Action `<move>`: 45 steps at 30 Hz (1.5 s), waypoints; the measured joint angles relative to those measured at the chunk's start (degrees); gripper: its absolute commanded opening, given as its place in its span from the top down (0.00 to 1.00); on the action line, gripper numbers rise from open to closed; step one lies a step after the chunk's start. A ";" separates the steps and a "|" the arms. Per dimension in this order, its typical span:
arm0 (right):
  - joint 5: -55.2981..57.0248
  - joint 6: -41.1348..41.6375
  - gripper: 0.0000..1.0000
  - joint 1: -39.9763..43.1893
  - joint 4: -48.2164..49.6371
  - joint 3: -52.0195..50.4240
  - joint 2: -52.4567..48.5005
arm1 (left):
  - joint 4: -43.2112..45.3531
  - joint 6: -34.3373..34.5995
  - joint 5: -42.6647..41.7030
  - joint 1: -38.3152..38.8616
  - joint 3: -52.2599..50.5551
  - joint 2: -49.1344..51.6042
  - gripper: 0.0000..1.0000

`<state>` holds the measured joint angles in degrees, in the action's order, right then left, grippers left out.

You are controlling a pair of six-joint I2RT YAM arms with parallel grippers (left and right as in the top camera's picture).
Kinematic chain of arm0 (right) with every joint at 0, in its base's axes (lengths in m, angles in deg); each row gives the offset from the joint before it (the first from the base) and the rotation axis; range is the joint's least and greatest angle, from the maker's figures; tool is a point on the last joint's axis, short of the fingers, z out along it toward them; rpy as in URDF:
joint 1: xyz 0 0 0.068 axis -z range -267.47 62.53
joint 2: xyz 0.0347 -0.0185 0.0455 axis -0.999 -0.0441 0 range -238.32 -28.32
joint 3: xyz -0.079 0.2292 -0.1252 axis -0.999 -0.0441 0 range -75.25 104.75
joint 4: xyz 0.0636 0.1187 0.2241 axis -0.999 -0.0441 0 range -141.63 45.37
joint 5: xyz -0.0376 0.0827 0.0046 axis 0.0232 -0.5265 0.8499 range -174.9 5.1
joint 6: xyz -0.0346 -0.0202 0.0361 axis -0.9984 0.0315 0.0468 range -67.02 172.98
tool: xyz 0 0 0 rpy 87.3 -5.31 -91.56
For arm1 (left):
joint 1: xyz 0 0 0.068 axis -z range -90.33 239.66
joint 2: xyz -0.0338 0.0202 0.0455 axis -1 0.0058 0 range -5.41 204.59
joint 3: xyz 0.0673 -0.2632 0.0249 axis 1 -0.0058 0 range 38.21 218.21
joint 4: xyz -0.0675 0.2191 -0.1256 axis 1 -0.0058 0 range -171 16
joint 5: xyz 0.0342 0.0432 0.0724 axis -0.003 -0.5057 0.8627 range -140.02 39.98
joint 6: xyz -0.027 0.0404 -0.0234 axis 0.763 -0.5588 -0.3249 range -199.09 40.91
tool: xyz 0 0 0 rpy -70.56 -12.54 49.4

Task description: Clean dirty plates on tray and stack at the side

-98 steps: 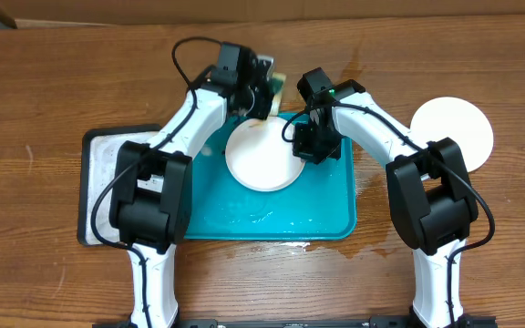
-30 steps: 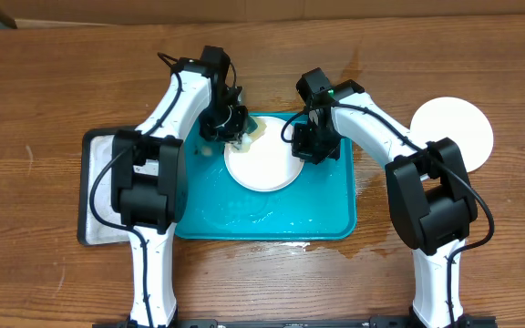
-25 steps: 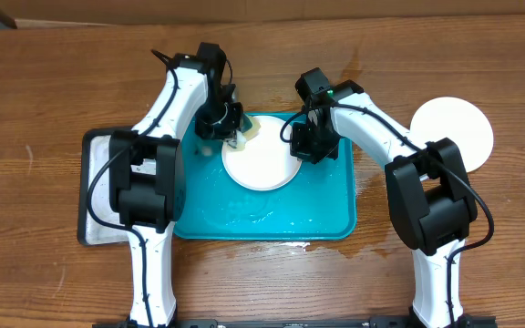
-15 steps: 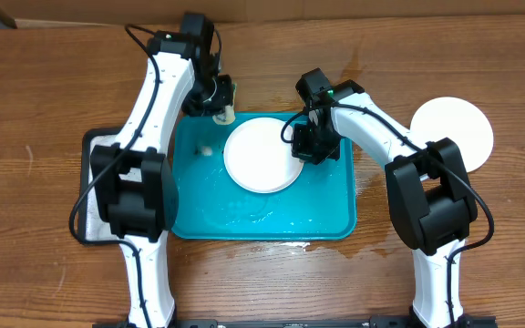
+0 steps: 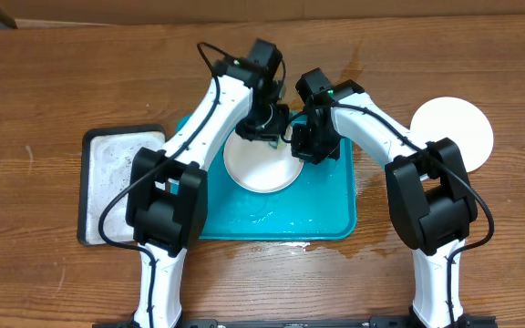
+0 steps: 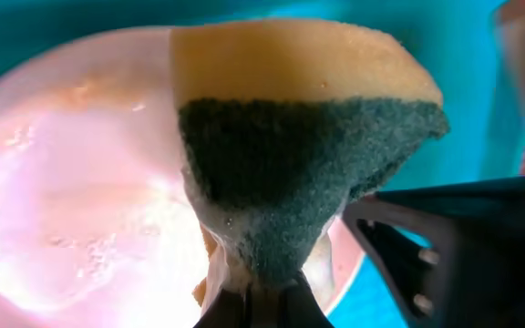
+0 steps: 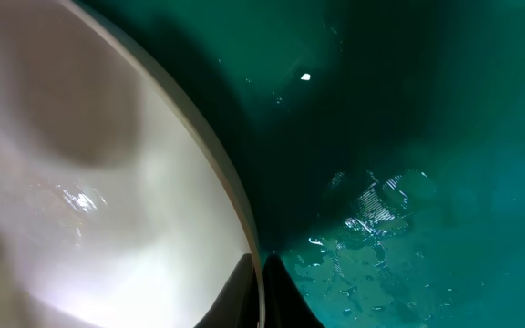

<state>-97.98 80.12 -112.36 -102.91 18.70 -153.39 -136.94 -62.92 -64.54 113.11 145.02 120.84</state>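
Note:
A white plate lies on the teal tray. My right gripper is shut on the plate's right rim; in the right wrist view the rim runs down between the jaws of the right gripper. My left gripper hovers over the plate's far edge, shut on a yellow sponge with a green scouring face. In the left wrist view the sponge presses on the wet, sudsy plate just above the left gripper.
A second white plate sits on the wooden table at the right. A black-rimmed tray with a soapy white inside stands left of the teal tray. The teal tray's floor is wet.
My left arm has swung from the tray's back-left corner rightward, bringing the sponge onto the plate's far edge. The right arm and the plate have stayed put.

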 measured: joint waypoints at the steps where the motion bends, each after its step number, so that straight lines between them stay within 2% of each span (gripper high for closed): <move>1: 0.00 0.02 0.96 0.00 -0.02 -0.02 0.00 | 0.96 0.02 0.00 -0.13 -0.92 0.00 0.96; 12: -0.02 0.00 0.96 0.00 -0.02 0.00 0.00 | 18.45 -0.02 0.24 -2.69 -11.89 0.02 0.96; 15: -0.02 0.00 0.96 0.00 0.00 -0.02 0.00 | 20.48 -0.02 1.09 -2.71 -13.38 -0.33 0.96; 21: -0.04 0.00 0.96 -0.02 0.17 -0.02 0.00 | 18.36 0.59 3.85 -3.61 -13.38 -0.79 0.96; 26: -0.07 0.00 0.96 -0.02 0.24 0.00 0.00 | 15.50 1.95 6.67 -7.28 -13.29 -1.16 0.96; 31: -1.38 0.02 0.96 -0.37 1.42 0.00 0.00 | 12.66 1.95 6.54 -11.10 -13.11 -1.33 0.96; 38: -2.45 0.00 0.96 -1.03 1.29 0.00 0.00 | 5.75 1.95 6.84 -12.24 -11.21 -2.27 0.96; 41: -1.25 0.00 0.96 -0.85 -0.07 0.00 0.00 | 4.61 2.10 9.29 -12.66 -10.86 -5.95 0.96; 45: -0.59 0.02 0.95 -0.24 -0.09 0.00 0.00 | 1.99 2.80 12.94 -14.64 -10.12 -15.98 0.96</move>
<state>-98.57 80.14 -112.60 -103.00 18.70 -153.39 -134.95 -60.13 -51.60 98.46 134.90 104.86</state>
